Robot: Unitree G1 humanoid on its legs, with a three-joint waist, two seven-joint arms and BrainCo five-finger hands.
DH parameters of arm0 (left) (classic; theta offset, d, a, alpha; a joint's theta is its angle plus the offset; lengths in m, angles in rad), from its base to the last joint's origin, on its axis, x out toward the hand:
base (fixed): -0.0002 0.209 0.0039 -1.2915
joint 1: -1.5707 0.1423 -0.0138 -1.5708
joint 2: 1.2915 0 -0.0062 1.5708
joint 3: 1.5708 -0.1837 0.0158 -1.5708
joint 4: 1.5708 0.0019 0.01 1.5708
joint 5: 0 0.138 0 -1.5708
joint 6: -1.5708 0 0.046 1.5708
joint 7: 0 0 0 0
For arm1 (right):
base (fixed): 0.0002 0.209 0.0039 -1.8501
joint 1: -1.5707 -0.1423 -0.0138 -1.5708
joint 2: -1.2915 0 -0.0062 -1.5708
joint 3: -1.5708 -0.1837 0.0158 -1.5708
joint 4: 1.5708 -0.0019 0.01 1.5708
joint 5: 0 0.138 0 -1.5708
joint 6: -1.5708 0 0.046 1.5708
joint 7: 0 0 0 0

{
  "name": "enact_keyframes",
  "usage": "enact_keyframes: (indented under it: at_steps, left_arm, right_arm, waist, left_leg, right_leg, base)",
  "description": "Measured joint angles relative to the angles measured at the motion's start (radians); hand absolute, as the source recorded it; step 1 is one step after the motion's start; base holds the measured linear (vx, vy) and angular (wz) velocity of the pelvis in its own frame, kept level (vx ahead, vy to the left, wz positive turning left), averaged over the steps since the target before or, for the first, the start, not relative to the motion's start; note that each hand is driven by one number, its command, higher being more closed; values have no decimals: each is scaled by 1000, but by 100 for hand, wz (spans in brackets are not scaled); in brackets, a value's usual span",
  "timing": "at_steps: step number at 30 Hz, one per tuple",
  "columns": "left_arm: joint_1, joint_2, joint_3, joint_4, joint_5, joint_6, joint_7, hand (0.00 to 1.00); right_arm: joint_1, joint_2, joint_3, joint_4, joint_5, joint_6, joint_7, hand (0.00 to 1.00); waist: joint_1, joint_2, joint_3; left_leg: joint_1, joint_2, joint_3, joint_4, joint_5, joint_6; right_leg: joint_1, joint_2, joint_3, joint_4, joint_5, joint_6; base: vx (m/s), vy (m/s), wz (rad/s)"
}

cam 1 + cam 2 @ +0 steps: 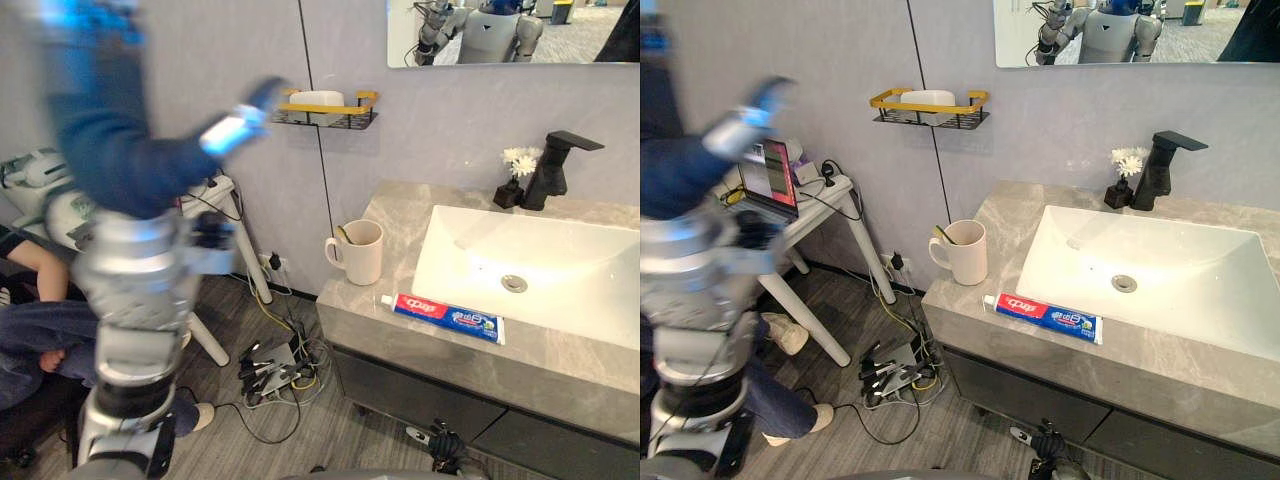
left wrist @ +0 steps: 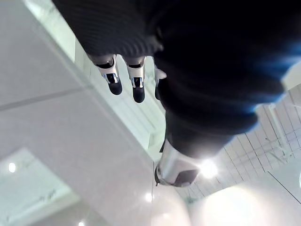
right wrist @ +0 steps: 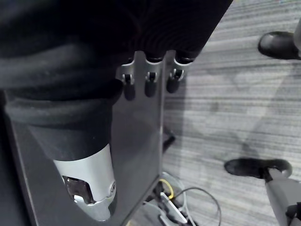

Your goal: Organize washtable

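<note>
A grey stone washtable (image 1: 392, 215) holds a white sink (image 1: 470, 245). A cream mug (image 1: 362, 252) with a yellowish handle sticking out of it stands left of the basin. In front of the basin lies a red, white and blue toothpaste tube (image 1: 443, 315). My left hand (image 1: 232, 128) is raised high beside the wall, well left of the table, blurred, with relaxed fingers (image 2: 113, 77) that hold nothing. My right hand (image 3: 149, 84) hangs low over the floor by a dark panel, fingers loose and empty.
A black faucet (image 1: 555, 165) and a small vase of white flowers (image 1: 518, 175) stand behind the sink. A gold-rimmed wall shelf (image 1: 325, 110) carries a white soap. A white side table (image 1: 830, 195) with a screen stands left; cables (image 1: 270, 370) lie below. A person's shoes (image 3: 254, 167) show.
</note>
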Motion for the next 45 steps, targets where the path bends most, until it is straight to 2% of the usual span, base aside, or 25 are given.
enact_keyframes:
  at_steps: [2,4,8,9,12,15,17,21,23,27,31,33,37,45]
  left_arm:
    - [0,-31,-140,38,33,12,-50,0]
    - [-2,-43,-227,73,38,17,-97,0]
    - [-2,-42,-309,123,38,16,-159,0]
    - [-1,-43,-316,145,38,17,-178,0]
    - [-2,-51,-340,216,71,18,-184,0]
    - [-2,-97,-418,371,107,29,-222,0]
    - [-1,-126,-434,474,148,46,-239,0]
    - [9,-140,-433,658,237,67,-240,0]
    - [12,-139,-432,690,266,70,-240,0]
    - [19,-137,-425,725,300,81,-240,0]
    - [53,-137,-409,733,304,85,-224,0]
    - [58,-126,-408,734,342,85,-222,0]
    - [95,-101,-361,709,342,85,-223,0]
    - [232,3,-297,516,337,83,-248,0]
  right_arm:
    - [-3,-15,-9,23,0,-2,-1,0]
    - [-4,-27,-11,39,0,-2,-1,0]
    - [-14,-28,-32,68,0,-4,-2,0]
    - [-18,-31,-33,77,0,-4,-2,0]
    - [-18,-32,-33,82,0,-4,-1,0]
    - [-26,-34,-32,107,0,-4,-1,0]
    - [-35,-34,-28,106,0,-4,-1,0]
    - [-34,-26,-28,100,1,-2,-2,0]
    - [-35,-25,-25,80,-1,-2,-1,0]
    - [-39,-21,-25,63,-2,-2,-2,0]
    - [-44,-11,-23,62,-3,-2,-2,0]
    - [-44,-7,-12,54,-4,-2,-2,0]
    - [-45,-5,3,40,-6,-3,-2,0]
    - [-46,-8,43,37,-17,-4,0,0]
  waist:
    - [-3,0,0]
    - [-6,-2,1]
    - [-10,-10,4]
    - [-23,-12,5]
    - [-30,-20,10]
    - [-40,-32,13]
    - [-57,-35,18]
    - [-97,-59,46]
    - [-106,-61,60]
    - [-109,-65,84]
    - [-111,-86,101]
    - [-111,-90,104]
    - [-118,-93,105]
    - [-109,-97,108]
  left_leg:
    - [5,5,2,0,0,0]
    - [8,12,5,-2,0,0]
    - [14,20,8,-7,0,0]
    - [16,21,8,-11,0,0]
    - [21,23,14,-16,0,0]
    - [13,27,29,-18,0,0]
    - [6,29,38,-20,0,0]
    - [24,36,60,-38,0,-2]
    - [19,38,69,-38,-2,-4]
    - [4,38,84,-39,-4,-8]
    - [0,37,88,-39,-8,-13]
    - [-2,35,93,-40,-9,-14]
    - [6,31,106,-40,-9,-14]
    - [13,30,107,-40,-9,-13]
  right_leg:
    - [0,5,11,-3,-1,-1]
    - [0,12,18,-6,-1,-2]
    - [0,21,31,-13,-3,-9]
    - [0,22,33,-15,-4,-11]
    - [-2,22,42,-18,-5,-12]
    - [-23,24,64,-16,-4,-14]
    - [-38,26,77,-15,-2,-16]
    - [-43,33,103,-21,1,-24]
    - [-56,34,112,-21,3,-26]
    - [-70,35,122,-41,13,-32]
    - [-70,37,121,-54,20,-27]
    - [-68,37,121,-66,23,-30]
    - [-52,37,120,-84,25,-33]
    - [-38,38,116,-90,23,-35]
  base:
    - [-2,-47,-13]
    - [-12,-41,-8]
    - [-19,-32,-7]
    - [-21,-24,-4]
    - [-18,-12,-7]
    - [-26,-9,-12]
    - [-6,-7,-20]
    - [6,-21,-17]
    - [4,-10,-17]
    - [21,-9,-9]
    - [45,-23,-2]
    - [53,-23,-2]
    - [38,-29,-2]
    - [13,-27,2]
